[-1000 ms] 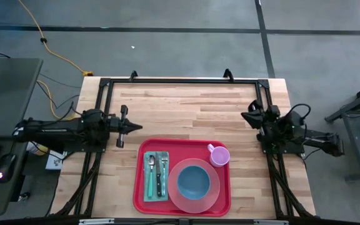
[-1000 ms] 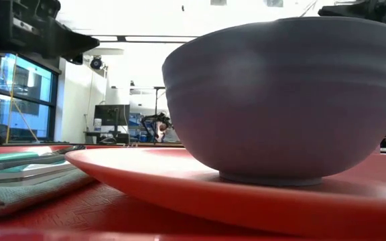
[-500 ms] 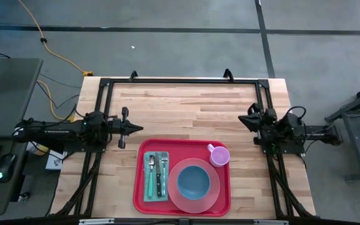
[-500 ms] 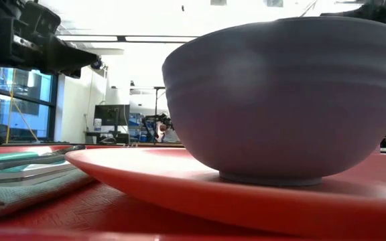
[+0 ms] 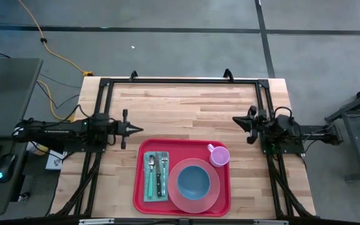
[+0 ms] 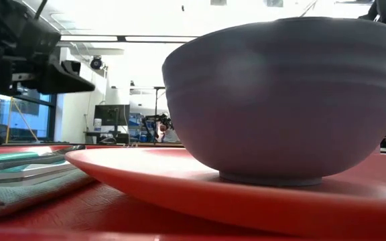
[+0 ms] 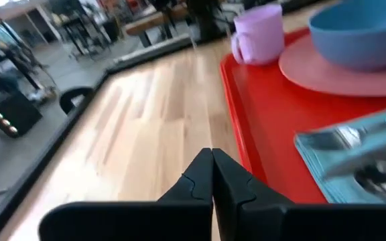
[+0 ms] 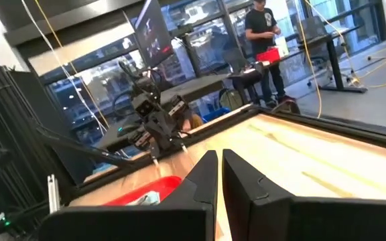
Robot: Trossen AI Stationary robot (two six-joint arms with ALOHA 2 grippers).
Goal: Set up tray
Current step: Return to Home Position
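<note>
The red tray lies at the table's near middle. On it rest a pink plate with a blue bowl, a purple cup at the far right corner, and a teal napkin bearing cutlery. My left gripper hovers shut, pointing level toward the right, just off the tray's far left corner. At the table's right side, my right gripper is shut and points left, apart from the tray. Both fingertip pairs, left and right, hold nothing.
Bare wood stretches over the far half of the table. A black frame rail runs round the table's edges. In the right wrist view a person stands in the room beyond the table.
My left gripper has sunk toward the table and rolled a little, staying beside the tray's far left corner. My right gripper has swung round from a slant toward the far edge, pointing straight at the table's left, and has come down slightly. Tray and tableware have kept still.
</note>
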